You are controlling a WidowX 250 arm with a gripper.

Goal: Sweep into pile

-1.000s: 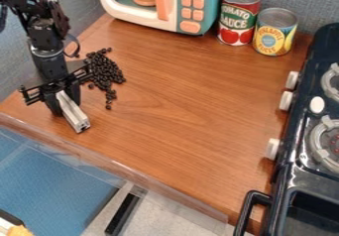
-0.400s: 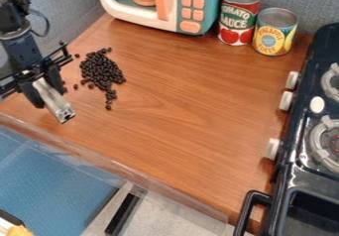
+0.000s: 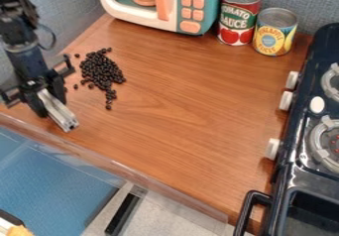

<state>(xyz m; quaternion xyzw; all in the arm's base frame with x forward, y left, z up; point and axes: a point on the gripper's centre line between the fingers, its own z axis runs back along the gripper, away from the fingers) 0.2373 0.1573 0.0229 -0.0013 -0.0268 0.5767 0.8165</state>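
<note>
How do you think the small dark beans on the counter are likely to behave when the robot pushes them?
The beans look small and rounded, so they would probably roll or scatter rather than move as one mass. Strays already lie apart from the main heap, suggesting they separate easily. The smooth-looking wooden counter likely offers little grip.

We see gripper (image 3: 45,100) clamping bar (image 3: 59,113) near beans (image 3: 101,70); microwave (image 3: 132,16) and two cans (image 3: 240,17) at back, stove (image 3: 299,126) right.

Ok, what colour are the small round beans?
The small round beans are black, clearest in the camera view.
</note>
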